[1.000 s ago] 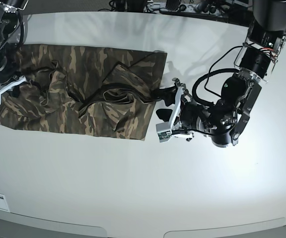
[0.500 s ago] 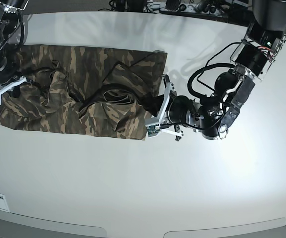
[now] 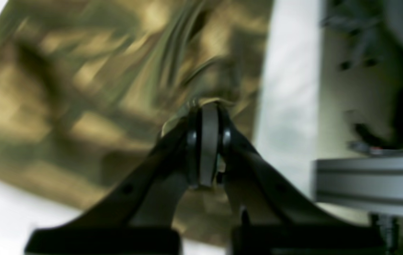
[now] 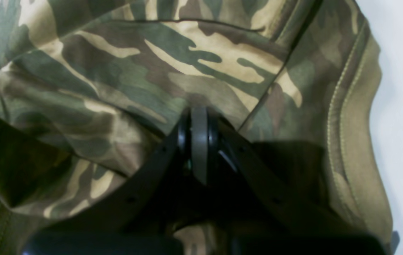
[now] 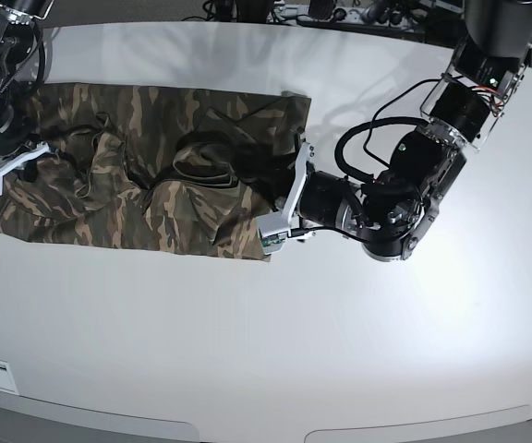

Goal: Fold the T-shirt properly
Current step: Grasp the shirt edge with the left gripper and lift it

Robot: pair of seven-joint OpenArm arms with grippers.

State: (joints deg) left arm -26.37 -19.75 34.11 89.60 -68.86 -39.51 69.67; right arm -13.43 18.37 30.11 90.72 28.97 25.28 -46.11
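White desk (image 5: 247, 351) carries the crumpled camouflage-print cloth T-shirt (image 5: 146, 194), spread across its left half. At the shirt's left edge, the right hand (image 5: 7, 166) is clenched on fabric. At its right edge, the left hand (image 5: 280, 198) pinches the cloth.

The big cloth T-shirt (image 5: 146, 171) has a camouflage pattern of olive green, brown and tan patches, and it lies on a plain white table (image 5: 275, 351).
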